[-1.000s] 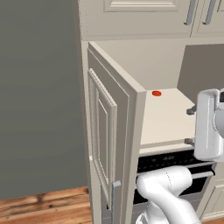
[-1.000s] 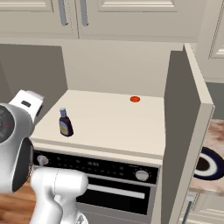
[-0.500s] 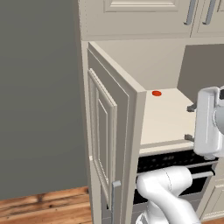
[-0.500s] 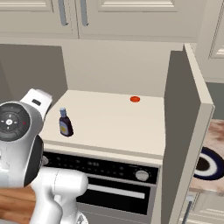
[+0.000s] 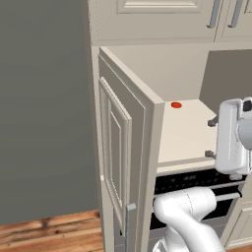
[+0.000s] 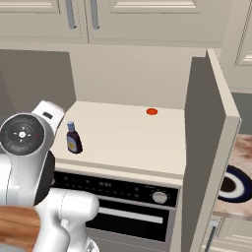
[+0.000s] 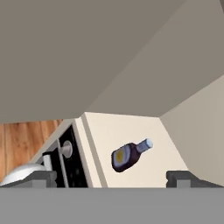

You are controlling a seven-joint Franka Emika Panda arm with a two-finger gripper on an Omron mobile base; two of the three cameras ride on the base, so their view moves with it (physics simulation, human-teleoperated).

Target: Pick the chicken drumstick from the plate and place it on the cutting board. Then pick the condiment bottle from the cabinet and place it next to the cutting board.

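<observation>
The condiment bottle (image 6: 74,139), dark brown with a yellow label and pale cap, stands upright near the left front of the cabinet (image 6: 128,142) shelf. In the hand view the bottle (image 7: 129,155) lies ahead, between and beyond my two fingertips (image 7: 43,177). My gripper (image 7: 111,179) is open and holds nothing. In the left base view the gripper (image 5: 211,138) hangs at the shelf's front right edge, pointing in. Part of the plate (image 6: 235,183) shows on the counter at far right. The chicken drumstick and the cutting board are out of view.
The cabinet's panelled door (image 5: 128,162) stands open on the left, and another door (image 6: 206,147) on the right. A small red disc (image 6: 152,111) lies at the back of the shelf. An oven (image 6: 123,197) with knobs sits just below it. Closed upper cabinets (image 6: 78,19) hang above.
The arm has swung a little closer to the shelf and the bottle. The jaws have stayed open and the bottle has not moved.
</observation>
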